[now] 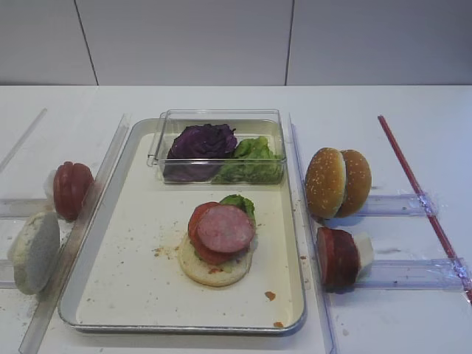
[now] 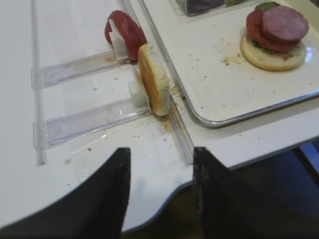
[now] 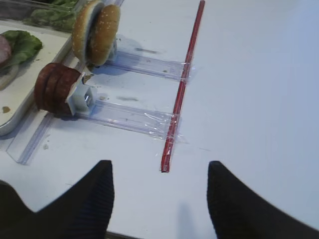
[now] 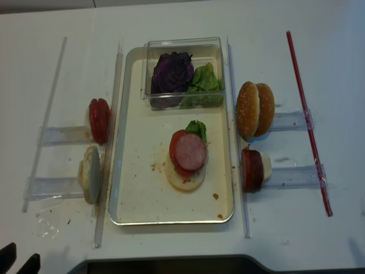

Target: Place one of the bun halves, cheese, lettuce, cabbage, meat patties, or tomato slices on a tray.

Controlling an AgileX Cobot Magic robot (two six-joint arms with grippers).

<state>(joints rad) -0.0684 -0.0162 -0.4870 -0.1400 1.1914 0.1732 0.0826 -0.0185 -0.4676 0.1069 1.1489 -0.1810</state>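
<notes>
The silver tray (image 1: 133,295) holds a stack: a flat bun half (image 1: 214,267), a tomato slice (image 1: 198,218), lettuce (image 1: 240,202) and a meat patty (image 1: 226,228) on top. Left of the tray, tomato slices (image 1: 72,190) and a pale bun half (image 1: 35,251) stand on edge in clear holders. On the right stand sesame bun halves (image 1: 338,182) and meat patties (image 1: 338,256). My left gripper (image 2: 162,152) is open and empty over the table's front edge, short of the pale bun half (image 2: 154,79). My right gripper (image 3: 159,165) is open and empty, right of the patties (image 3: 52,92).
A clear plastic box (image 1: 221,122) at the tray's back holds purple cabbage (image 1: 200,144) and lettuce (image 1: 254,158). Clear plastic rails (image 1: 310,243) run along both sides of the tray. A red strip (image 1: 417,192) lies taped on the table at the far right.
</notes>
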